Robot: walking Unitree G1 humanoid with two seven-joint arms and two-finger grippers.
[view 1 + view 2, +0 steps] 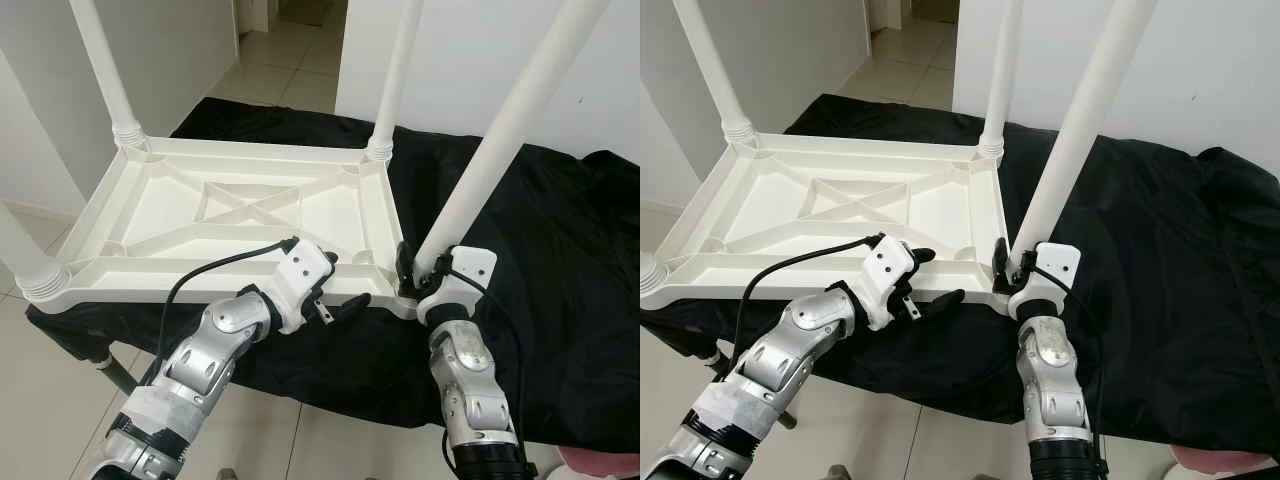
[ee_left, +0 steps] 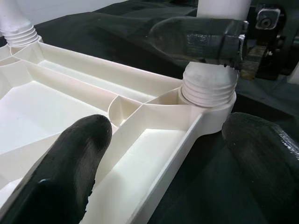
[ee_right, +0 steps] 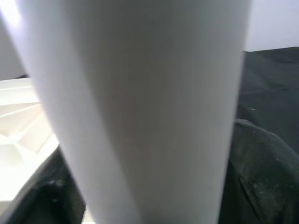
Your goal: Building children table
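My right pincer point(image 1: 418, 270) clamps the last white plastic tube leg point(image 1: 500, 140) at its corner socket, left pincer point(image 1: 335, 290) wide astride the upturned white ribbed tabletop point(image 1: 230, 215); next, twisting it home.

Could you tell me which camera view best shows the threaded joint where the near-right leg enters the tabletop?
The left wrist view: the threaded joint sits close and sharp. Both eye views have it hidden behind the right gripper; the right wrist view shows the leg, blurred.

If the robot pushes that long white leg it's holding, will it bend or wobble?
Probably no bending: the white leg looks like thick, rigid plastic tube. It may wobble, since the right gripper grips it low, near the corner socket. Its smooth surface could slip.
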